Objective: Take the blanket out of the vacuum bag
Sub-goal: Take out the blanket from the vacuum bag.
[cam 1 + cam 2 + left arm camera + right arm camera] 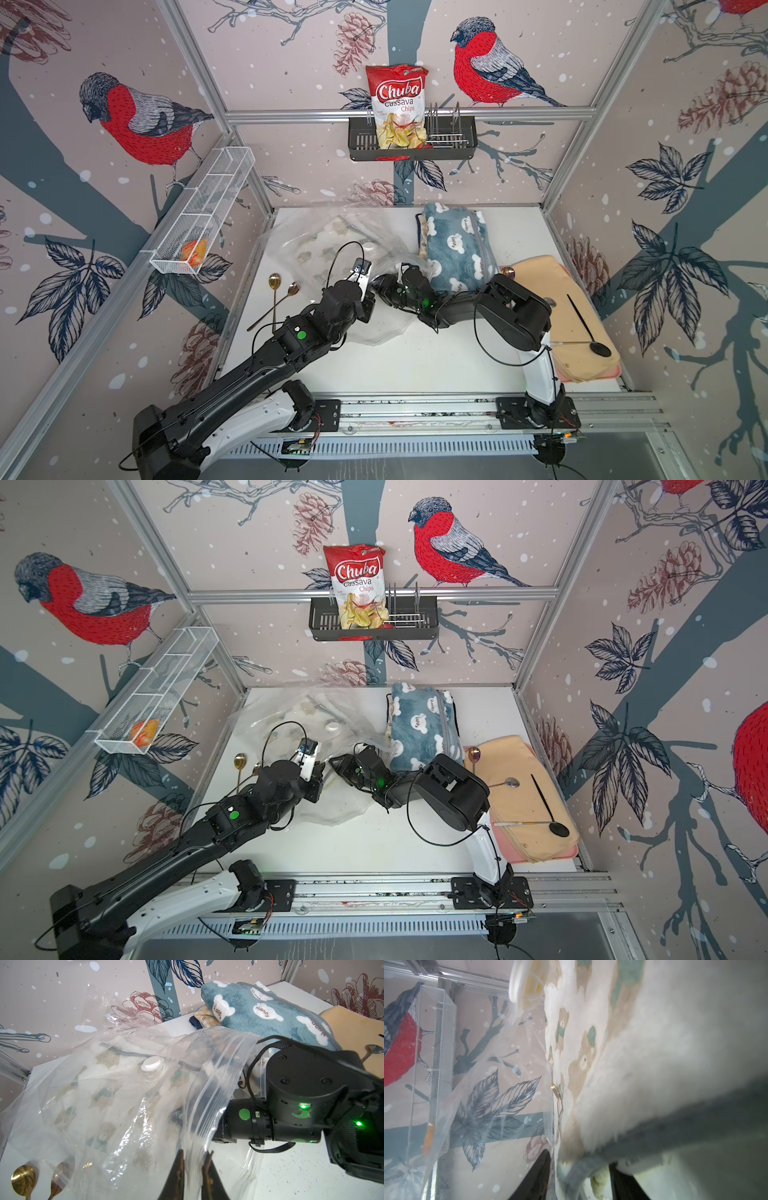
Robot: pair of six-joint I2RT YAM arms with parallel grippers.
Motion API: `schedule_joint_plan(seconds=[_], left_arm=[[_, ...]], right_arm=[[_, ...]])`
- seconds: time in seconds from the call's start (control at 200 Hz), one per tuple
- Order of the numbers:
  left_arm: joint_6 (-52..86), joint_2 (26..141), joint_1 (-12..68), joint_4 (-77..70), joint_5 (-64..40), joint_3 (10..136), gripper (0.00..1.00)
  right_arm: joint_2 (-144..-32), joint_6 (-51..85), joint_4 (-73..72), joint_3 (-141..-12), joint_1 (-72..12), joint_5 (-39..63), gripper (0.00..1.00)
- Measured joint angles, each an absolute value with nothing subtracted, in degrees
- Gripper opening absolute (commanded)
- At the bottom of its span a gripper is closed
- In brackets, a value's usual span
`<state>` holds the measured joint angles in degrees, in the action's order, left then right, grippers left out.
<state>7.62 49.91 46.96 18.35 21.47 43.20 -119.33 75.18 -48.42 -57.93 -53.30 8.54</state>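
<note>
The vacuum bag lies crumpled at the back left of the white table, its round white valve cap facing up. Inside it is the blanket, white fleece with tan and teal figures and a grey trim. My left gripper is shut on the bag's zip-seal edge and holds the mouth up. My right gripper reaches into the bag mouth. Its jaws stand apart, with the blanket's grey-trimmed edge between them. In both top views the right fingers are hidden by plastic.
A folded blue blanket with white clouds lies outside the bag at the back right. A peach cloth with a black spoon lies along the right edge. Two spoons lie left of the bag. A chips bag stands in the wall rack.
</note>
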Motion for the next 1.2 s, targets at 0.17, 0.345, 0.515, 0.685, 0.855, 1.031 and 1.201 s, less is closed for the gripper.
schedule_joint_plan(seconds=[0.17, 0.345, 0.515, 0.685, 0.855, 1.031, 1.201], left_arm=[[7.6, 49.9, 47.0, 18.3, 21.5, 43.2, 0.17], [7.6, 50.1, 47.0, 18.3, 21.5, 43.2, 0.17], [7.6, 50.1, 47.0, 18.3, 21.5, 43.2, 0.18], [7.6, 50.3, 47.0, 18.3, 21.5, 43.2, 0.18], [7.6, 50.4, 47.0, 18.3, 21.5, 43.2, 0.18], [7.6, 50.5, 47.0, 18.3, 21.5, 43.2, 0.19], [7.6, 50.5, 47.0, 18.3, 21.5, 43.2, 0.20]], right_arm=[[-119.3, 75.4, -48.6, -57.2, -53.0, 8.7, 0.49], [-119.4, 75.4, -48.4, -57.6, -51.9, 8.9, 0.49], [-120.3, 74.9, -48.3, -59.4, -50.6, 9.3, 0.49], [-121.4, 75.0, -47.8, -59.8, -49.9, 9.9, 0.49], [-121.4, 75.0, -48.0, -59.0, -50.0, 10.3, 0.49], [-121.1, 75.2, -48.0, -57.7, -50.2, 10.7, 0.49], [-120.3, 75.2, -48.1, -57.6, -49.9, 10.9, 0.49]])
